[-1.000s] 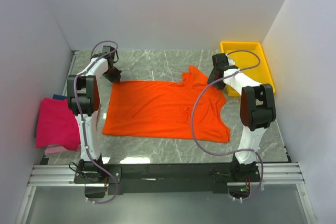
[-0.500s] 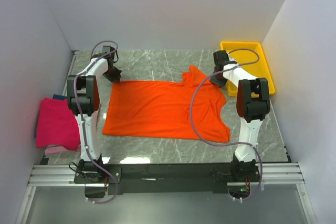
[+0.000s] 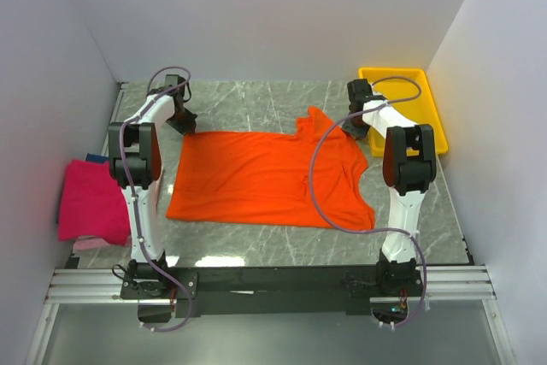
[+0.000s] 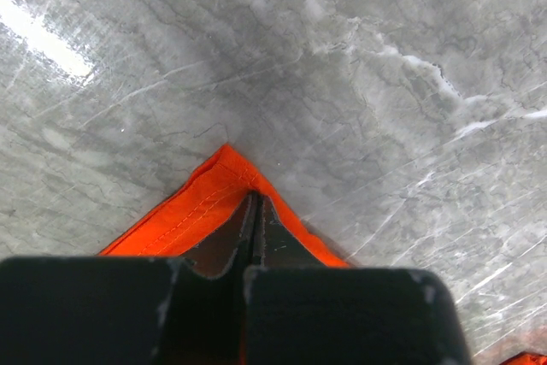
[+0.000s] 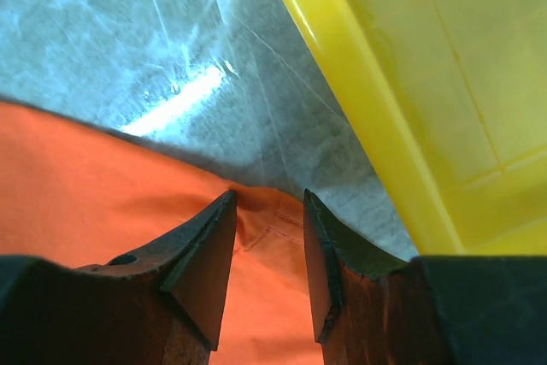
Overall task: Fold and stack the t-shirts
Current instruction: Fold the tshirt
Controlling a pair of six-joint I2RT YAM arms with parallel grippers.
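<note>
Top external view has the orange shirt (image 3: 265, 181) spread flat mid-counter, with bare counter (image 3: 256, 250) along its near hem and the pink stack (image 3: 90, 203) off to the left, so a fold toward the arms looks to have room. At the far left corner the left pincer (image 4: 255, 201) is clenched on the hem, but only on its very tip, which could slip out under a pull. Farther right, the right pincer (image 5: 269, 203) stands released astride the shirt's edge, close beside the tray (image 5: 367, 117); it may catch too little cloth or knock that rim on lifting.
</note>
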